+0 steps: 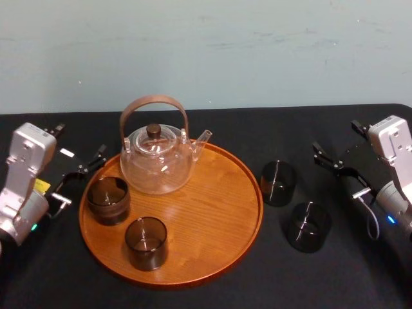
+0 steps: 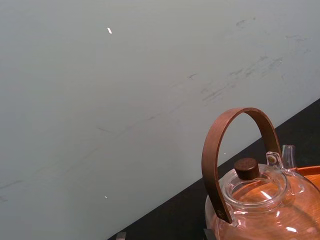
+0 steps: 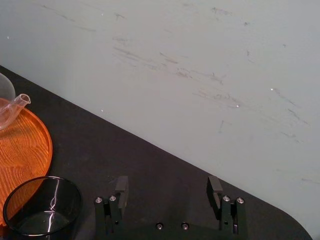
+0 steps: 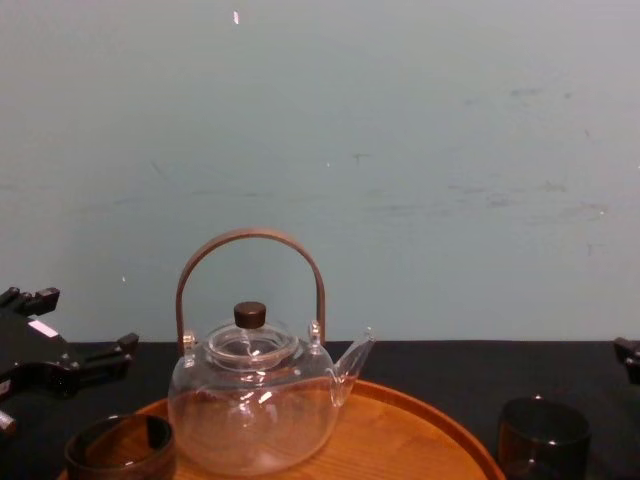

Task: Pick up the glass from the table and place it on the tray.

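Observation:
Two dark smoked glasses stand on the black table (image 1: 257, 283) to the right of the tray: one glass (image 1: 278, 183) close to the rim, the other glass (image 1: 309, 226) nearer to me. The round orange-brown tray (image 1: 219, 212) lies at the centre. My right gripper (image 1: 338, 139) hovers open and empty behind and to the right of these glasses. In the right wrist view its fingers (image 3: 121, 186) stand wide apart, with a glass (image 3: 42, 205) and the tray's edge (image 3: 25, 145) off to one side. My left gripper (image 1: 78, 143) sits open and empty at the tray's far left.
On the tray stand a clear glass teapot (image 1: 156, 161) with a brown arched handle and two more dark glasses (image 1: 108, 199) (image 1: 146, 243). A pale wall rises behind the table. Bare tray surface lies right of the teapot.

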`<control>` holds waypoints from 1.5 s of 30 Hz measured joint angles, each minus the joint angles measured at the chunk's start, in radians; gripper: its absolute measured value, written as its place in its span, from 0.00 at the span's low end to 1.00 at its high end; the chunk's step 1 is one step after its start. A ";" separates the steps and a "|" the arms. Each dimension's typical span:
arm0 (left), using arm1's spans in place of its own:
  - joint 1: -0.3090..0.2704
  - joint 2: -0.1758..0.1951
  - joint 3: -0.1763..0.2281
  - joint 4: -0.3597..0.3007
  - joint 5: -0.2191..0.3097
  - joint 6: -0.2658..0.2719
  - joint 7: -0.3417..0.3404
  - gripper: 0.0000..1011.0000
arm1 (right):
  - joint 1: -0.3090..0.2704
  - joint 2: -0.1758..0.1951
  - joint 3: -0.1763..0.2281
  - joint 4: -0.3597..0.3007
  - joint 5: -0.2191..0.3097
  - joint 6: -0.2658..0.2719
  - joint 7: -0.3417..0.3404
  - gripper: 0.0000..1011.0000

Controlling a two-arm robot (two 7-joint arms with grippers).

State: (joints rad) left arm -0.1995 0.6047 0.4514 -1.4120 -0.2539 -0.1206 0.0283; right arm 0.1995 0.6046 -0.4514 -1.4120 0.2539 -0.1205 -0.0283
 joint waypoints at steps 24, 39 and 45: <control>0.000 0.000 0.000 0.000 0.000 0.000 0.000 0.99 | 0.000 0.000 0.000 0.000 0.000 0.000 0.000 0.99; 0.000 0.000 0.000 0.000 0.000 0.000 0.000 0.99 | 0.000 0.000 0.000 0.000 0.000 0.000 0.000 0.99; 0.000 0.000 0.000 0.000 0.000 0.000 0.000 0.99 | 0.000 0.000 0.000 0.000 0.000 0.000 0.000 0.99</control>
State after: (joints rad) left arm -0.1995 0.6047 0.4514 -1.4120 -0.2539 -0.1206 0.0283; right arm 0.1995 0.6047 -0.4514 -1.4120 0.2539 -0.1205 -0.0283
